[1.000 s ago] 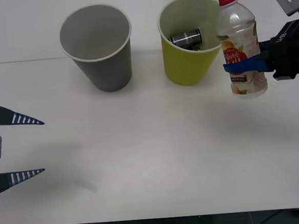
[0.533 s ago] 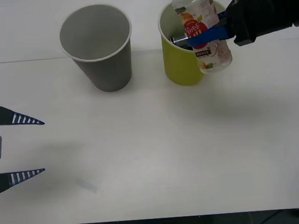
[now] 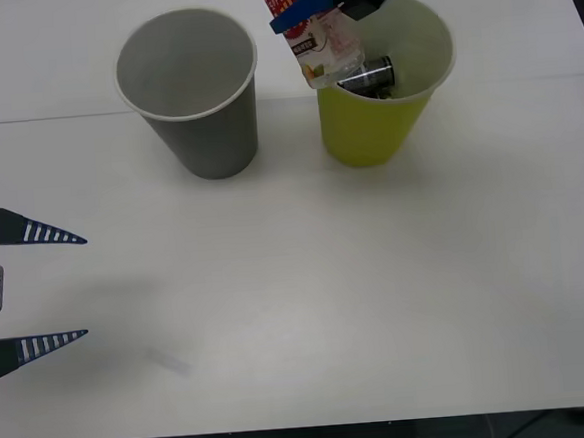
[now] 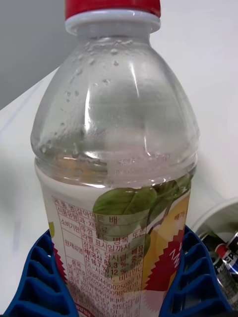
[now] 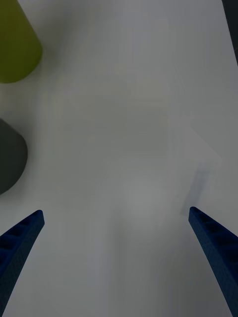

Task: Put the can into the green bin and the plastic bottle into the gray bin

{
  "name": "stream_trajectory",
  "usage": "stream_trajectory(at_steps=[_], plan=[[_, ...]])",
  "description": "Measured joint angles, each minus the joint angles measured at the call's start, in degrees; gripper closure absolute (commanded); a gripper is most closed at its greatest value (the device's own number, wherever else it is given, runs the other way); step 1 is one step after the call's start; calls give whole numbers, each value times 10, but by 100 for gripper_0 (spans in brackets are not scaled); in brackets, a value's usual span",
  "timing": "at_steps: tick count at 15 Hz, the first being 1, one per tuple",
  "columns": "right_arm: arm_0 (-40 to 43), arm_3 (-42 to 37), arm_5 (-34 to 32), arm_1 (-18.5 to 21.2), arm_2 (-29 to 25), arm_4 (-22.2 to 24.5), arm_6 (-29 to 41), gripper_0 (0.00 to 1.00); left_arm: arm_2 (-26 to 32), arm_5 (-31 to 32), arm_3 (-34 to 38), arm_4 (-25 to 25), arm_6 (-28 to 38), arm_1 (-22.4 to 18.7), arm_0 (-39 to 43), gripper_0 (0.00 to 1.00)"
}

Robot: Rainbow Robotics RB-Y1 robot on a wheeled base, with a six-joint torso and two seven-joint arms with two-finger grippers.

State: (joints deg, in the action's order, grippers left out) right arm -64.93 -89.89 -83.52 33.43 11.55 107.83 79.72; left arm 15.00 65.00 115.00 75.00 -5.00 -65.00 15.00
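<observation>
Near the tabletop's far edge, the right gripper (image 3: 303, 18) clamps the light, slippery, crushable plastic bottle (image 3: 311, 27) mid-label; the left gripper (image 3: 36, 289) rests wide open.

A broad white table (image 3: 308, 298) is filling the scene, soft even light falling across it. A thin seam (image 3: 44, 119) is running left to right across its far part. A dark strip (image 3: 407, 436) is showing beyond its near edge.
</observation>
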Motion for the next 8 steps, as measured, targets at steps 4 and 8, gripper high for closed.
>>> stream_trajectory(at_steps=[4, 8], plan=[[-82, 104, 9, -76, 28, 68, 0, 100, 0, 0, 0, 0, 0, 0, 0, 0], [-133, 189, 64, -141, 52, 122, -6, 100, 0, 0, 0, 0, 0, 0, 0, 0]])
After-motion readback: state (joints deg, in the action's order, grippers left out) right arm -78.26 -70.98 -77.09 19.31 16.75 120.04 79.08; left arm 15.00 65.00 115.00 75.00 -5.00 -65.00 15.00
